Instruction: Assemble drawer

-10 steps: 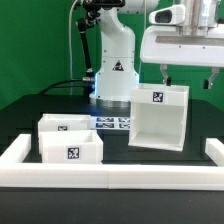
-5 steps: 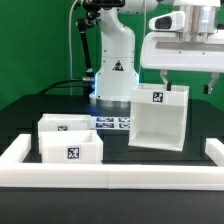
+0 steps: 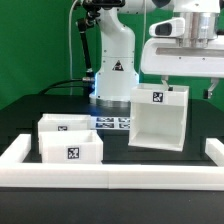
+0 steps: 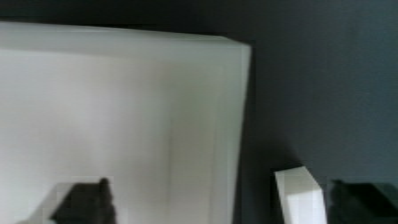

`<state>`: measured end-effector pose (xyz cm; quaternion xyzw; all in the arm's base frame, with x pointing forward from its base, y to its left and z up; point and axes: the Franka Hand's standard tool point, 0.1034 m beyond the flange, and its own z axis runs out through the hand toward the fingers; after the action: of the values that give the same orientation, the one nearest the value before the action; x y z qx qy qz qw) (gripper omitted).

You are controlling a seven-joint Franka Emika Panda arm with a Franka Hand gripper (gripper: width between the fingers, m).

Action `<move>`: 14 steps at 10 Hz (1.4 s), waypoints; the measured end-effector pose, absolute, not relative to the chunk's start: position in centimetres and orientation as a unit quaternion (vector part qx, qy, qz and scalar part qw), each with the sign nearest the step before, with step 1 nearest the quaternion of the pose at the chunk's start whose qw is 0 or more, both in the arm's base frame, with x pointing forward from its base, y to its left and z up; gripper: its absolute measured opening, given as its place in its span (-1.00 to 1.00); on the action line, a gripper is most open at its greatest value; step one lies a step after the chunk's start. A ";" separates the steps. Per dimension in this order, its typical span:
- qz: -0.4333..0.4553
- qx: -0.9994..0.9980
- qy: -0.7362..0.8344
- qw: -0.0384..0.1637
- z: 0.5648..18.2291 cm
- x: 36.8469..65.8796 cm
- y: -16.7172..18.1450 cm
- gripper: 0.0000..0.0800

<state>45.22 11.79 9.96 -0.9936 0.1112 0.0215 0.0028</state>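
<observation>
My pincer [image 3: 187, 84] hangs spread wide over the tall casing [image 3: 158, 120] of the drawer, at the exterior view's right and toward the far side of the black table [image 3: 30, 105]. In the wrist view my two fingers [image 4: 299, 196] stand well apart, and the casing's white panel [image 4: 125, 120] fills only the left part of the view, with dark background to its right. I cannot tell whether my fingertips touch its top edge.

The casing stands upright, its open face turned to the near side, with a square marker on its upper front strip. The two small trays sit at the exterior view's left, well apart from the casing: the far tray [image 3: 62, 122] and the near tray [image 3: 72, 150] stand against each other, each with a marker on its near wall. The marker board [image 3: 112, 122] lies flat between the trays and the casing. The low border wall [image 3: 110, 178] runs along the near edge.
</observation>
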 end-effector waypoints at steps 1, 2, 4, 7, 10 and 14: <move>0.022 -0.994 0.111 0.003 10.0 45.2 11.8 0.37; 0.022 -0.994 0.111 0.003 10.0 45.2 11.8 -0.09; 0.022 -0.994 0.111 0.003 10.0 45.2 11.8 -0.43; 0.022 -0.994 0.110 0.003 10.0 45.2 11.8 -0.91; 0.021 -0.994 0.110 0.003 10.0 45.2 11.8 -0.91; 0.025 -0.996 0.079 0.015 10.1 48.2 11.3 -0.91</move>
<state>48.15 11.25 10.12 -0.9964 0.0791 0.0254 0.0154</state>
